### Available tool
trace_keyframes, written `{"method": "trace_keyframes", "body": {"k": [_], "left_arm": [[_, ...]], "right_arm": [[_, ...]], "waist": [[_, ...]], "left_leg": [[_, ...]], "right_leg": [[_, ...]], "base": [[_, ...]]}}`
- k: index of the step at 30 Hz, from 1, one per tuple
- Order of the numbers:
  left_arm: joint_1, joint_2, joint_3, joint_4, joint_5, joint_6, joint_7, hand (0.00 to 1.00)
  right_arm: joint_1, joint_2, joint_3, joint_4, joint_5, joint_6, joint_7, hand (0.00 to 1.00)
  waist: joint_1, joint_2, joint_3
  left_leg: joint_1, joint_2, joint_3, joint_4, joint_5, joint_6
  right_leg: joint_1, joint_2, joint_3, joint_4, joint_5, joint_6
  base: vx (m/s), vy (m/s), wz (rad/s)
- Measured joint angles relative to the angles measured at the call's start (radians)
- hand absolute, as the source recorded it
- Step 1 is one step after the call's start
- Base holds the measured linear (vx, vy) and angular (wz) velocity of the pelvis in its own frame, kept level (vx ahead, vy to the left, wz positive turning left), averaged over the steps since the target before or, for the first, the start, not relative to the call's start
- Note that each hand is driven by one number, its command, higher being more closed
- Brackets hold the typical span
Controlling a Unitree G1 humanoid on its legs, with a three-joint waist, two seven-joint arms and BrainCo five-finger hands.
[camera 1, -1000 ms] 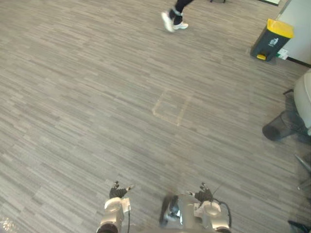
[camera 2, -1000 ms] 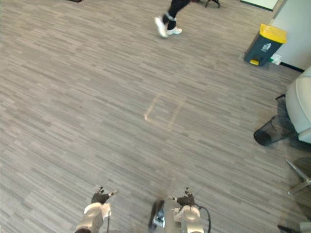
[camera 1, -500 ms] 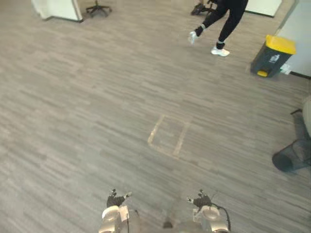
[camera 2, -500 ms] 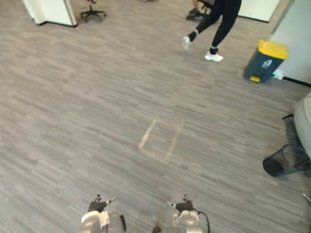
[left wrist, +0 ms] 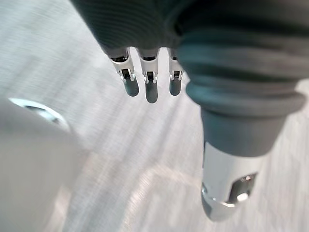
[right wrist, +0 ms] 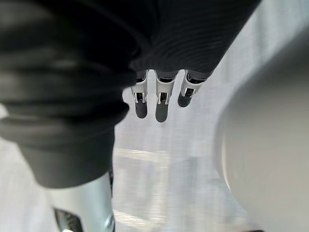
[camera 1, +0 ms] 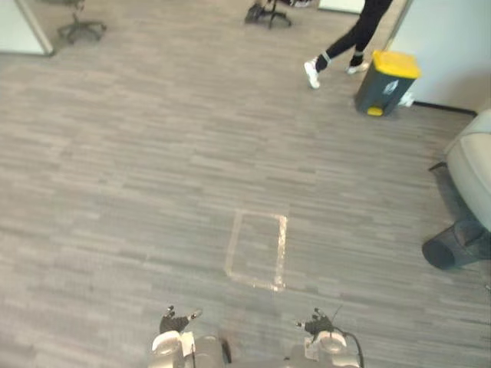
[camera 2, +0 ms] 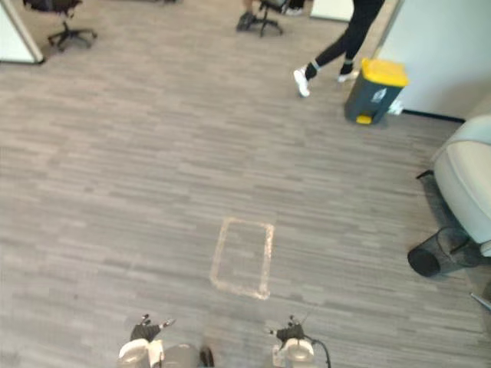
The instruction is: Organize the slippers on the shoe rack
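My left hand (camera 1: 175, 322) hangs low at the bottom edge of the left eye view, and my right hand (camera 1: 318, 326) is level with it further right. Both point forward over bare grey plank floor. In the left wrist view the fingers (left wrist: 147, 88) are straight, the thumb (left wrist: 227, 193) stands apart, and nothing lies between them. The right wrist view shows the right hand's fingers (right wrist: 161, 104) just as straight and empty above the floor.
A taped rectangle (camera 1: 257, 251) marks the floor just ahead. Far right are a dark bin with a yellow lid (camera 1: 386, 82), a black mesh wastebasket (camera 1: 453, 245) and a pale armchair (camera 1: 472, 165). A person (camera 1: 341, 50) walks by the bin. Office chairs (camera 1: 77, 27) stand far back.
The camera has moved, bringing the taped rectangle nearer and more of the far room into view. The person has walked right, up to the bin. Both hands keep their pose.
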Motion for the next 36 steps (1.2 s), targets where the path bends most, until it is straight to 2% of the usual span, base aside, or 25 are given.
{"method": "trace_keyframes", "body": {"k": [2,3,4,5,6,7,8,9,11,12,16,17,19,20,21,22,23,26,28,31,32,33,34,35,36], "left_arm": [[0.002,-0.002,-0.007,0.035,0.000,0.002,-0.002,0.00],[0.002,0.000,-0.013,0.037,0.000,0.002,-0.002,0.00],[0.002,0.006,-0.031,0.049,0.001,0.001,-0.004,0.00],[0.003,0.008,-0.031,0.069,0.008,0.002,-0.021,0.00],[0.001,-0.006,-0.030,0.071,0.010,0.001,-0.023,0.00],[0.001,-0.009,-0.027,0.063,0.012,0.001,-0.023,0.00],[0.002,-0.011,-0.021,0.062,0.020,0.003,-0.024,0.00],[0.002,-0.015,-0.014,0.058,0.021,0.004,-0.024,0.00],[0.025,-0.024,0.013,0.019,0.029,0.006,-0.026,0.00],[0.037,-0.023,0.012,0.001,0.030,0.005,-0.028,0.00],[0.041,-0.017,0.010,-0.035,0.028,0.002,-0.028,0.00],[0.043,-0.020,0.010,-0.041,0.028,0.001,-0.028,0.00],[0.039,-0.024,0.009,-0.045,0.028,-0.005,-0.028,0.00],[0.038,-0.025,0.009,-0.044,0.028,-0.007,-0.028,0.00],[0.037,-0.029,0.009,-0.043,0.028,-0.015,-0.028,0.00],[0.041,-0.033,0.006,-0.040,0.027,-0.021,-0.028,0.00],[0.042,-0.033,0.004,-0.036,0.027,-0.021,-0.028,0.00],[0.039,0.002,0.006,-0.017,0.028,-0.020,-0.027,0.00],[0.031,0.010,0.006,0.000,0.030,-0.018,-0.027,0.00],[0.030,0.012,0.000,0.024,0.029,-0.016,-0.026,0.00],[0.031,0.016,-0.018,0.030,0.028,-0.016,-0.024,0.00],[0.032,0.023,-0.039,0.037,0.028,-0.017,-0.023,0.00],[0.032,0.024,-0.041,0.038,0.028,-0.017,-0.023,0.00],[0.031,0.037,-0.041,0.041,0.027,-0.019,-0.023,0.00],[0.027,0.044,-0.041,0.054,0.027,-0.019,-0.024,0.00]], "right_arm": [[-0.015,-0.007,-0.010,0.010,-0.001,0.000,0.000,0.00],[-0.017,-0.007,-0.010,0.010,0.000,0.000,0.000,0.00],[-0.021,-0.008,-0.011,0.013,-0.001,0.000,0.000,0.00],[-0.027,-0.014,-0.019,0.019,-0.001,0.001,0.001,0.00],[-0.036,-0.025,-0.036,0.030,-0.002,0.006,0.001,0.00],[-0.034,-0.024,-0.043,0.028,-0.002,0.009,0.001,0.00],[-0.031,-0.022,-0.043,0.021,-0.001,0.009,0.001,0.00],[-0.030,-0.021,-0.042,0.019,-0.001,0.010,0.001,0.00],[-0.026,-0.022,-0.026,0.019,0.000,0.015,-0.001,0.00],[-0.020,-0.014,-0.014,0.019,0.001,0.015,-0.003,0.00],[-0.013,0.001,0.003,0.020,0.002,0.016,-0.003,0.00],[-0.011,0.001,-0.005,0.020,0.002,0.018,-0.004,0.00],[-0.010,0.002,-0.014,0.022,0.007,0.020,-0.007,0.00],[-0.010,0.002,-0.017,0.022,0.009,0.020,-0.007,0.00],[-0.012,0.001,-0.038,0.024,0.012,0.020,-0.006,0.00],[-0.011,-0.004,-0.046,0.038,0.010,0.019,-0.006,0.00],[-0.011,-0.006,-0.045,0.051,0.009,0.019,-0.006,0.00],[-0.004,-0.003,-0.049,0.080,0.000,0.021,-0.003,0.00],[-0.004,-0.002,-0.056,0.082,-0.001,0.021,-0.003,0.00],[-0.017,-0.007,-0.048,0.079,-0.001,0.019,0.001,0.00],[-0.033,-0.007,-0.035,0.080,-0.001,0.019,0.003,0.00],[-0.035,-0.008,-0.034,0.087,-0.001,0.018,0.004,0.00],[-0.037,-0.008,-0.034,0.088,-0.001,0.018,0.003,0.00],[-0.039,-0.010,-0.035,0.094,-0.001,0.018,0.003,0.00],[-0.040,-0.019,-0.037,0.105,-0.001,0.018,0.003,0.00]], "waist": [[-0.007,-0.001,0.000],[-0.008,-0.001,0.000],[-0.018,-0.006,-0.002],[-0.039,-0.008,-0.007],[-0.041,0.020,-0.012],[-0.037,0.027,-0.012],[-0.039,0.042,-0.008],[-0.039,0.050,-0.007],[-0.031,0.082,-0.003],[-0.028,0.080,-0.002],[-0.024,0.056,-0.003],[-0.021,0.056,-0.002],[-0.010,0.051,0.000],[-0.010,0.049,0.000],[-0.010,0.050,-0.001],[0.002,0.061,-0.010],[0.005,0.061,-0.012],[0.009,0.013,-0.033],[0.013,0.011,-0.032],[0.019,0.027,-0.024],[0.021,0.031,-0.022],[0.014,0.036,-0.021],[0.011,0.035,-0.021],[0.010,0.008,-0.033],[0.012,0.010,-0.035]], "left_leg": [[0.077,-0.001,0.065,-0.065,-0.011,-0.022],[0.086,-0.004,0.070,-0.074,-0.011,-0.025],[0.110,-0.019,0.071,-0.098,-0.008,-0.032],[0.144,-0.024,0.056,-0.116,-0.016,-0.053],[0.156,0.001,0.038,-0.094,-0.009,-0.069],[0.137,0.019,0.020,-0.032,-0.005,-0.076],[0.081,0.065,-0.001,0.152,-0.008,-0.081],[0.053,0.086,-0.010,0.232,-0.002,-0.086],[-0.076,0.206,-0.054,0.639,0.087,-0.069],[-0.123,0.232,-0.062,0.741,0.066,-0.067],[-0.253,0.221,-0.058,0.686,0.011,-0.065],[-0.272,0.216,-0.058,0.630,0.003,-0.061],[-0.317,0.147,-0.103,0.356,-0.006,-0.075],[-0.322,0.128,-0.121,0.313,0.002,-0.079],[-0.337,0.060,-0.235,0.148,0.060,-0.090],[-0.339,0.024,-0.342,0.037,0.159,-0.121],[-0.332,0.019,-0.344,0.041,0.190,-0.119],[-0.298,-0.007,-0.214,0.078,0.166,-0.047],[-0.253,0.005,-0.138,0.077,0.144,-0.027],[-0.162,0.044,0.014,0.039,0.135,-0.011],[-0.122,0.056,0.075,0.015,0.135,-0.010],[-0.094,0.058,0.116,-0.009,0.135,-0.010],[-0.089,0.058,0.125,-0.014,0.135,-0.011],[-0.081,0.042,0.148,-0.031,0.135,-0.011],[-0.076,0.041,0.139,-0.044,0.139,-0.017]], "right_leg": [[-0.018,0.035,-0.137,-0.346,0.036,-0.020],[-0.016,0.043,-0.145,-0.391,0.048,-0.023],[-0.015,0.063,-0.145,-0.520,0.104,-0.032],[-0.002,0.085,-0.111,-0.570,0.217,-0.129],[0.007,0.107,-0.113,-0.556,0.190,-0.160],[0.016,0.116,-0.114,-0.550,0.163,-0.162],[0.052,0.139,-0.117,-0.558,0.139,-0.165],[0.069,0.150,-0.116,-0.562,0.129,-0.170],[0.160,0.222,-0.075,-0.573,0.073,-0.193],[0.201,0.241,-0.036,-0.570,0.044,-0.196],[0.310,0.242,0.078,-0.625,0.017,-0.178],[0.334,0.240,0.100,-0.645,0.019,-0.174],[0.408,0.202,0.172,-0.697,0.016,-0.145],[0.414,0.194,0.185,-0.702,0.013,-0.138],[0.429,0.167,0.225,-0.720,0.001,-0.108],[0.430,0.151,0.275,-0.729,-0.021,-0.064],[0.431,0.146,0.288,-0.725,-0.030,-0.052],[0.415,0.078,0.336,-0.682,-0.017,-0.008],[0.372,0.061,0.334,-0.594,0.001,0.008],[0.264,0.037,0.224,-0.395,0.014,0.025],[0.225,0.007,0.098,-0.353,0.012,0.018],[0.211,-0.025,-0.051,-0.364,0.021,-0.001],[0.208,-0.030,-0.084,-0.377,0.028,-0.009],[0.193,-0.029,-0.177,-0.467,0.072,-0.018],[0.202,-0.010,-0.178,-0.526,0.075,-0.021]], "base": [[0.32,-0.023,-0.67],[0.28,-0.020,-0.41],[0.39,-0.048,-0.04],[0.69,-0.118,-0.09],[0.62,-0.146,-0.07],[0.58,-0.199,-0.19],[0.38,-0.161,-0.12],[0.39,-0.147,-0.21],[0.55,-0.055,-0.78],[0.57,-0.006,-0.98],[0.41,0.037,-0.83],[0.44,0.160,-0.74],[0.47,0.232,-0.84],[0.38,0.290,-0.75],[0.34,0.333,-0.91],[0.42,0.418,-0.99],[0.37,0.394,-1.15],[0.35,0.314,-0.93],[0.29,0.263,-1.20],[0.18,0.211,-1.45],[0.11,0.157,-1.40],[0.08,0.093,-1.29],[0.11,0.042,-1.22],[0.09,-0.072,-1.14],[0.10,-0.107,-1.21]]}}
